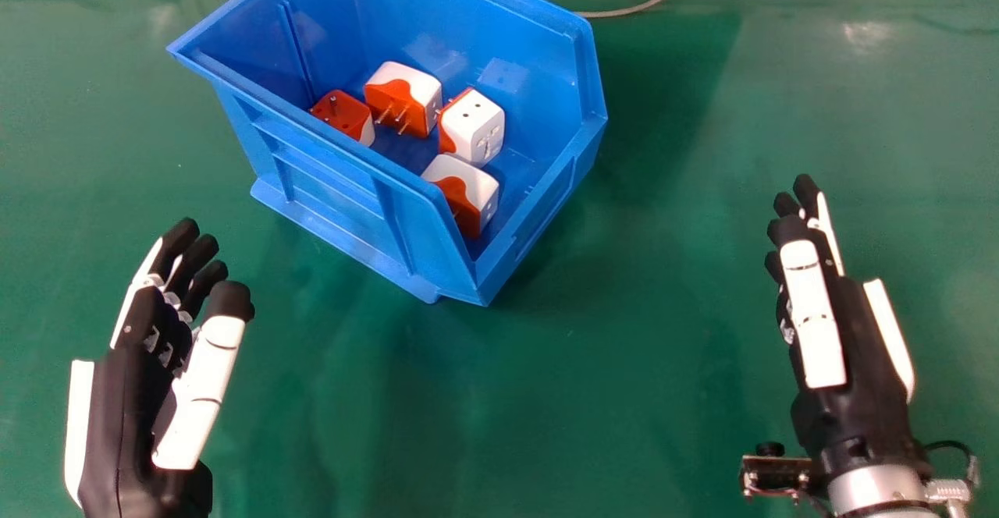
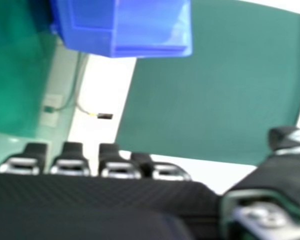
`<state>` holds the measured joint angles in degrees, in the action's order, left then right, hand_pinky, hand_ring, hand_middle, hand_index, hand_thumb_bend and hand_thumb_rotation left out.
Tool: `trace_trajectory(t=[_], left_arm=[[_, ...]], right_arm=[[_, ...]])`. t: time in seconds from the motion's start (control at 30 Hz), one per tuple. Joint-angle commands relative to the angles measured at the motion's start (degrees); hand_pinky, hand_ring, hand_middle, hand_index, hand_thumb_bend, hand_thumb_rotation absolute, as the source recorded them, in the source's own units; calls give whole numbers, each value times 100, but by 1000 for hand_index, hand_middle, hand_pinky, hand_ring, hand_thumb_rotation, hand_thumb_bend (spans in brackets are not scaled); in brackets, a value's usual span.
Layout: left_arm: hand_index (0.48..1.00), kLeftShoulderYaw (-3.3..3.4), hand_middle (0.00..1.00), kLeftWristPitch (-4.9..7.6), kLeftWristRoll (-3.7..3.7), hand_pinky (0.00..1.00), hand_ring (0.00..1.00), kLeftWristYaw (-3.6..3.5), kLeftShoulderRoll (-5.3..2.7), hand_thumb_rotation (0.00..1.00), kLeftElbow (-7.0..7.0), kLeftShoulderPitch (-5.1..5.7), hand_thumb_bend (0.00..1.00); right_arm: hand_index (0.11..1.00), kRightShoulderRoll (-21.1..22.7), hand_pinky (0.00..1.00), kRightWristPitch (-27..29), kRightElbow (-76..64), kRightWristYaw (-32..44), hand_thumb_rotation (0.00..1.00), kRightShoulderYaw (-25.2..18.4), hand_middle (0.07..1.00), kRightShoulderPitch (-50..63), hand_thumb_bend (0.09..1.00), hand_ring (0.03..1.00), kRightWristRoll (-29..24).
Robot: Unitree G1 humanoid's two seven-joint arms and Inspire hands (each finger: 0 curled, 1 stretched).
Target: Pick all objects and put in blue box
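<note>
Box [image 1: 335, 190], blue and open-topped, sits askew on the green table [image 1: 546, 393] towards eleven o'clock in the head view. Four plug adapters lie inside it, all white and orange. Round their cluster's middle, the one at nine o'clock [image 1: 337, 111] has its orange face up; the one at eleven [image 1: 402, 93] shows metal prongs; the one at three [image 1: 478, 126] has a white face with holes uppermost; the one at five [image 1: 468, 186] sits lowest in the head view. I cannot tell whether they touch one another.

The left hand [image 1: 129, 393] is between eight and nine o'clock, fingers relaxed and wide of the thumb, holding nothing. The right hand [image 1: 847, 346] is between three and four, fingers extended, likewise holding nothing. Both are well apart from the box. A thin grey cable [image 1: 640, 7] curves near one o'clock, just beyond the box.
</note>
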<state>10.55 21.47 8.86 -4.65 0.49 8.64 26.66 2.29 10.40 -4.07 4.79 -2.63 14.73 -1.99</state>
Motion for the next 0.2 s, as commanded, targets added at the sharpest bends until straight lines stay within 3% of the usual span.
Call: trace_trajectory(t=[0.0,0.1,0.17], left_arm=[[890,31,903,18,-60,796,892,35,35,578,125,-46,711],[895,30,910,87,-36,808,898,45,-1,585,89,-88,752],[894,37,911,52,-30,812,898,75,-25,587,127,-58,767]], right_arm=[[999,25,1000,38,-136,-83,1000,-41,1000,-143,172,1000,50],[995,35,999,41,-140,-149,1000,-4,1000,-193,201,1000,148],[991,16,990,20,-193,-197,1000,34,999,-163,215,1000,214]])
